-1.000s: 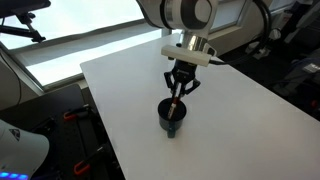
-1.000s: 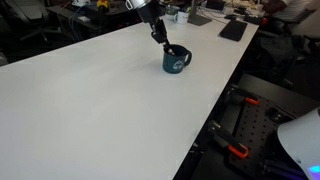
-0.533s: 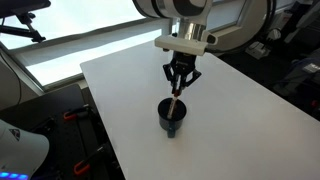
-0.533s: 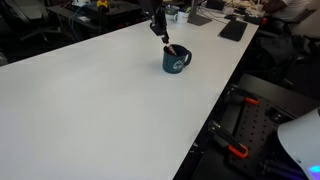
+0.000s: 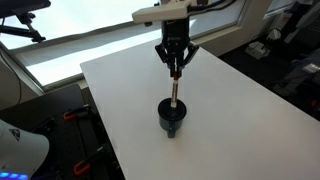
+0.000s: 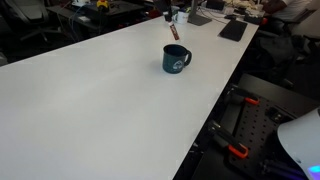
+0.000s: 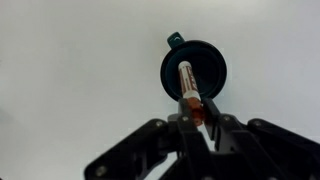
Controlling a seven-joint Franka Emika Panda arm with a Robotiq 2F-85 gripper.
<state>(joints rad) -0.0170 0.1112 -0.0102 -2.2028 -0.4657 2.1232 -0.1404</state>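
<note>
My gripper (image 5: 176, 72) hangs above a dark blue mug (image 5: 172, 116) on the white table (image 5: 230, 120) and is shut on the top of a marker (image 5: 176, 88) with a white barrel and an orange-red end. The marker hangs at a slant, its lower tip just above or at the mug's mouth. In the wrist view the marker (image 7: 188, 88) runs from my gripper (image 7: 199, 118) to the mug (image 7: 193, 70) directly below, whose handle points away. In an exterior view the mug (image 6: 176, 59) stands near the table's far edge with the marker (image 6: 173, 30) above it.
The white table (image 6: 90, 100) is wide and bare apart from the mug and, at its far end, a keyboard-like object and desk clutter. Beyond its edges are red-handled tools (image 6: 237, 150) on a black bench. A window strip (image 5: 70, 50) runs behind the table.
My gripper has risen straight up with the marker, drawing it out of the mug. The mug has stayed in place.
</note>
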